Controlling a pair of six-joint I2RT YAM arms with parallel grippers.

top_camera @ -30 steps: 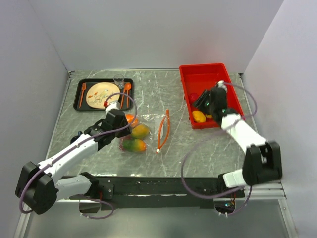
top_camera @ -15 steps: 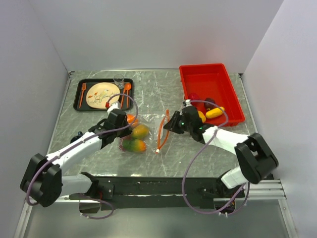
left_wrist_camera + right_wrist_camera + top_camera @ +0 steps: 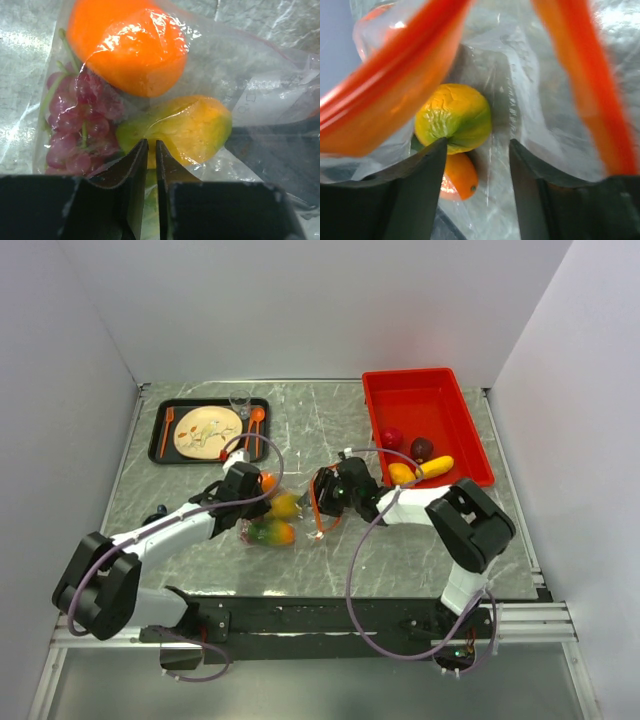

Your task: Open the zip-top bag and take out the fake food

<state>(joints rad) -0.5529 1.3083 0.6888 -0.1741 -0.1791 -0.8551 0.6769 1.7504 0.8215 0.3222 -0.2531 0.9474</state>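
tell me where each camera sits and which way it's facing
top external: above and behind the bases, looking down on the grey marbled table; left arm and right arm show whole.
left wrist: on the left arm, looking along the left claw, nearly shut just above the clear floppy zip-top bag.
right wrist: on the right arm, looking past the open right claw into the bag's mouth, between its orange-red zipper strips.
shared: both wrist views show a green-yellow plastic mango inside, from opposite ends.

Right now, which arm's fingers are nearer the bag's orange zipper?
Right. The right arm's fingers sit spread at the zipper; the left arm's fingers hover over the zip-top bag's far end.
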